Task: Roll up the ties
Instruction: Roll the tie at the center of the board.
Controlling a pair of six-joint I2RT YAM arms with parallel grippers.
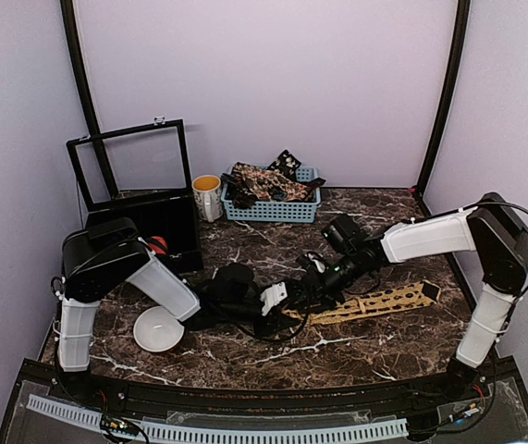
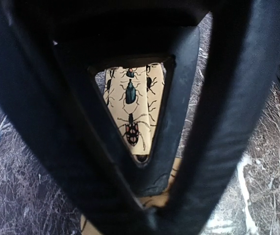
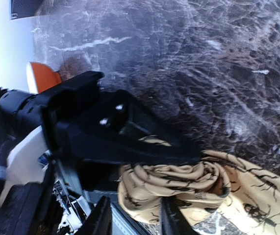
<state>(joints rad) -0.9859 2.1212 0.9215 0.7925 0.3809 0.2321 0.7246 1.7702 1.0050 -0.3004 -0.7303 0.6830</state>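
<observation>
Coils of the tie [image 3: 179, 182], lower centre, sit at the left pincer [image 1: 287, 303], which is opening; the right pincer [image 3: 137, 216] stands partly open over them.

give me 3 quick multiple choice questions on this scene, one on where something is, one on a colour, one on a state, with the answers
1. Where does the blue basket stand?
A. at the near edge
B. at the back, beside the mug
C. in the front right corner

2. What is the ground colour of the tie lying on the table?
A. mustard-tan
B. bright red
C. white

3. How does that tie lie?
A. fully flat
B. fully coiled
C. coiled at one end, the rest flat

Answers: B, the top view shows it by the back wall next to the mug. A, the cloth is tan with dark insects. C, the right wrist view shows a coil with flat strip trailing off.
</observation>
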